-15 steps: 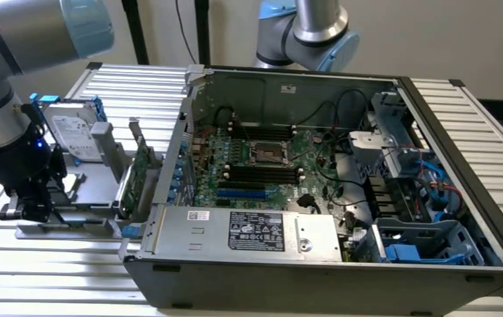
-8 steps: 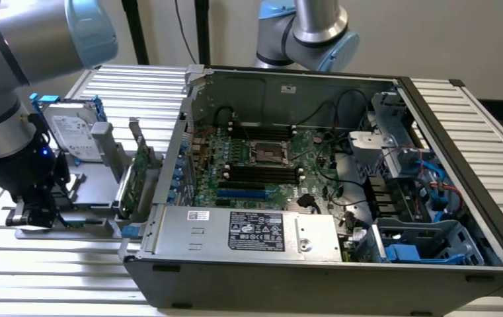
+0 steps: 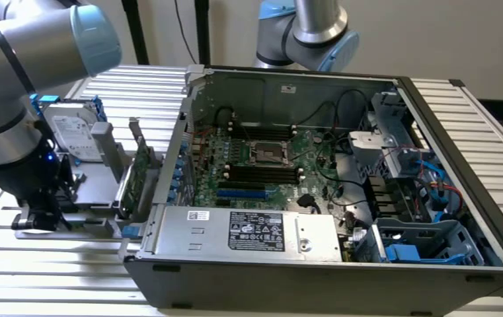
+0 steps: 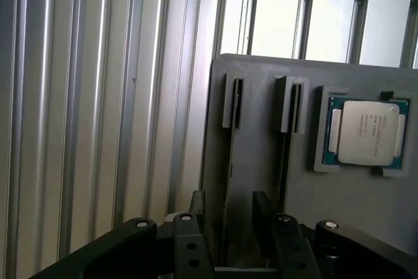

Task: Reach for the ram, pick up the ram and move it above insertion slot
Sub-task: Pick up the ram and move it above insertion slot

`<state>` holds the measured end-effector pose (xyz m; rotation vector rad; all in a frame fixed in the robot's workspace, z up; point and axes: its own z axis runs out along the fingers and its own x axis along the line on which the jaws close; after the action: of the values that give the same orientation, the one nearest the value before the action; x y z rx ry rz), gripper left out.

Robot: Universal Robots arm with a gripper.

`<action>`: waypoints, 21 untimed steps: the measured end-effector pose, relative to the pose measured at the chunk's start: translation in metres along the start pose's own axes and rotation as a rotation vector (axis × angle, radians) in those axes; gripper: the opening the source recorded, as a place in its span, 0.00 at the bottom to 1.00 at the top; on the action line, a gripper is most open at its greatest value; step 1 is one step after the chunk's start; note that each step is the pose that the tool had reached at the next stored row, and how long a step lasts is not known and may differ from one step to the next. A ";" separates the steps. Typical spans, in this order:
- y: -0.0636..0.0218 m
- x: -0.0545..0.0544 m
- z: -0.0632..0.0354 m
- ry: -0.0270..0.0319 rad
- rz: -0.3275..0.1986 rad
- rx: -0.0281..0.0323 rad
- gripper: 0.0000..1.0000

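Note:
In the wrist view my gripper (image 4: 228, 217) is open, its two black fingers (image 4: 196, 207) standing apart over a grey holder tray (image 4: 255, 83). A thin dark strip (image 4: 230, 161) runs from a slotted post (image 4: 233, 102) down between the fingers. It looks like the ram seen edge-on, but its green face and label are hidden. In the exterior view the gripper (image 3: 41, 214) is low over that holder at the left, outside the computer case. The black memory slots (image 3: 264, 173) lie on the motherboard inside the open case.
A CPU (image 4: 369, 132) sits in the tray beside a second slotted post (image 4: 292, 106). A green expansion card (image 3: 137, 175) and a silver hard drive (image 3: 71, 135) stand between my arm and the case wall (image 3: 174, 152). A second arm (image 3: 309, 30) stands behind the case.

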<state>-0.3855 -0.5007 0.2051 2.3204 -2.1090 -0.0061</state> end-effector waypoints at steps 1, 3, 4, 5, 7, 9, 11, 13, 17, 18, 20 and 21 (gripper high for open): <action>-0.0004 0.000 0.0003 -0.0001 0.000 -0.0001 0.42; -0.0009 0.000 0.0008 -0.0001 0.000 -0.0002 0.42; -0.0010 0.000 0.0010 0.0000 0.000 -0.0004 0.42; -0.0012 0.000 0.0013 0.0000 0.000 -0.0004 0.42; -0.0015 0.000 0.0021 -0.0001 0.000 -0.0003 0.42; -0.0018 0.000 0.0025 0.0000 0.001 -0.0004 0.44; -0.0019 0.000 0.0026 0.0000 0.001 -0.0005 0.55; -0.0020 0.000 0.0027 -0.0001 0.001 -0.0003 0.62; -0.0020 0.000 0.0027 -0.0001 0.001 -0.0004 0.62; -0.0020 0.000 0.0028 -0.0001 0.002 -0.0004 0.62; -0.0020 0.000 0.0029 -0.0001 0.002 -0.0003 0.53; -0.0020 0.000 0.0029 -0.0001 0.002 -0.0003 0.47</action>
<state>-0.3835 -0.5006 0.2022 2.3181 -2.1113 -0.0066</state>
